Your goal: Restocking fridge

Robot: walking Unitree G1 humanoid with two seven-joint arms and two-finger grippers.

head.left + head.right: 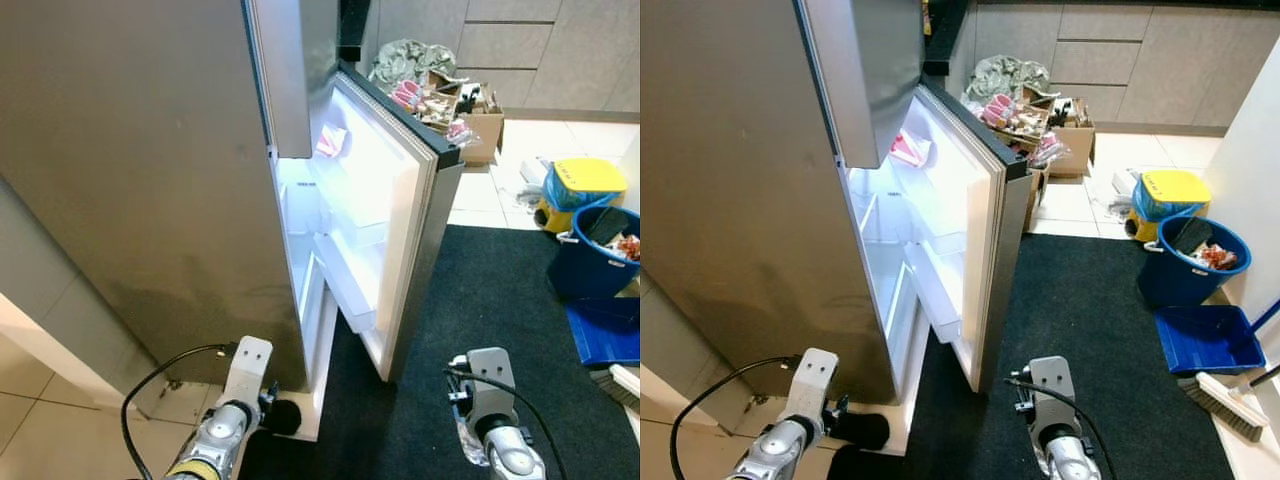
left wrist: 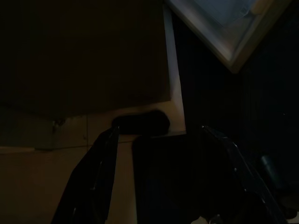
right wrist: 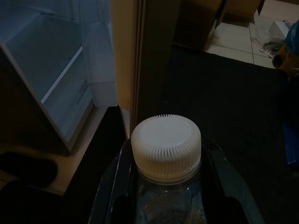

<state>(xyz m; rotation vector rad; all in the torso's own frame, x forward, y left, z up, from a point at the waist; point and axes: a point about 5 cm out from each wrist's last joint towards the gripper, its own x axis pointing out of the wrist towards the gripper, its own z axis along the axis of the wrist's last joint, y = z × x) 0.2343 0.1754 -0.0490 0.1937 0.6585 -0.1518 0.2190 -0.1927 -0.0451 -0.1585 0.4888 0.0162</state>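
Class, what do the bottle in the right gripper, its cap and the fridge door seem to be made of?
Bottle: clear, likely plastic; you see through it. Cap: white ridged plastic, matte. Fridge door: grey, metal-looking outer skin with a soft sheen; white glossy plastic lining and shelves inside. The right gripper clamps the bottle.

I hold both silver arms low in front of me, wrists bent downward. My left gripper [image 2: 159, 177] hangs with its two long black fingers [image 2: 100, 182] spread apart. My right gripper [image 3: 166, 186] has its fingers closed around a white-capped clear bottle [image 3: 166, 154].
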